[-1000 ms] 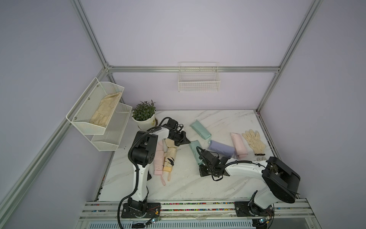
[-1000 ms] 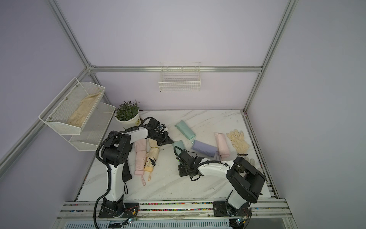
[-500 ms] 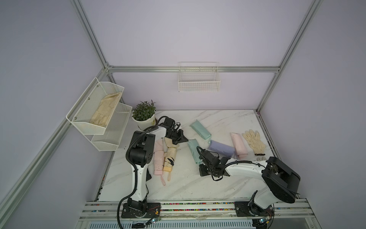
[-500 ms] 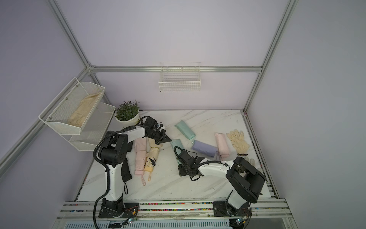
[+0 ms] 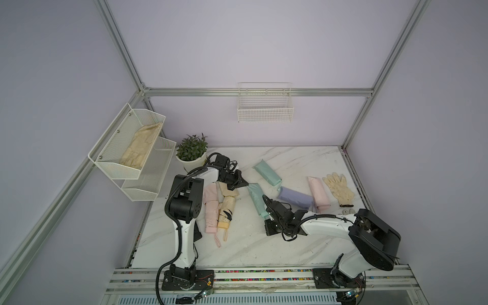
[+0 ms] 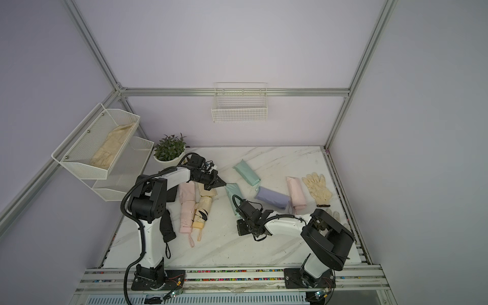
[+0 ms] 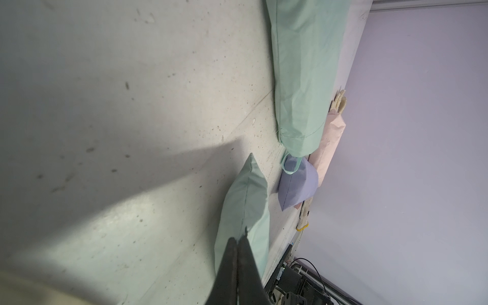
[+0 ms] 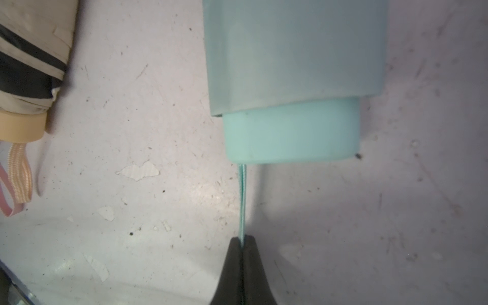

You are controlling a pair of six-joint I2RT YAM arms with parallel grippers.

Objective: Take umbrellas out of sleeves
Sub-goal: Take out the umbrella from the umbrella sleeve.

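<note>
Midway across the tabletop [image 5: 250, 245], between the two arms, lies the mint green sleeve [image 5: 254, 199] with its mint green umbrella [image 8: 290, 134] inside. Only the blocky handle shows at the sleeve's mouth.

The left jaws are closed on the corner seam [image 7: 245, 232] at the sleeve's shut end. The right jaws are closed on the thin wrist loop [image 8: 242, 200], which runs taut from the handle.

The step in hand looks like the draw itself, with one end anchored and the other pulled.

- **Anchor:** the right pinch should stay where it is, low over the tabletop.
- **Pull:** the left arm should pull straight along the sleeve's long axis. A sideways pull would wedge the handle against the fabric mouth.
- **Pace:** slow and steady suits this, because both holds are slight. One is on a cord and the other on a seam corner, so either could slip under a jerk.
- **If the umbrella slides along with the sleeve:** the anchor is too weak. It probably needs a deeper bite of the loop.
- **Once more handle is out:** gripping the handle would be safer than the loop.

The pull should steer clear of the bare pink umbrella [image 5: 211, 208] and yellow umbrella [image 5: 225, 211] lying nearby.

No brand, label or writing can be read on the sleeve, the handle or the arms.
</note>
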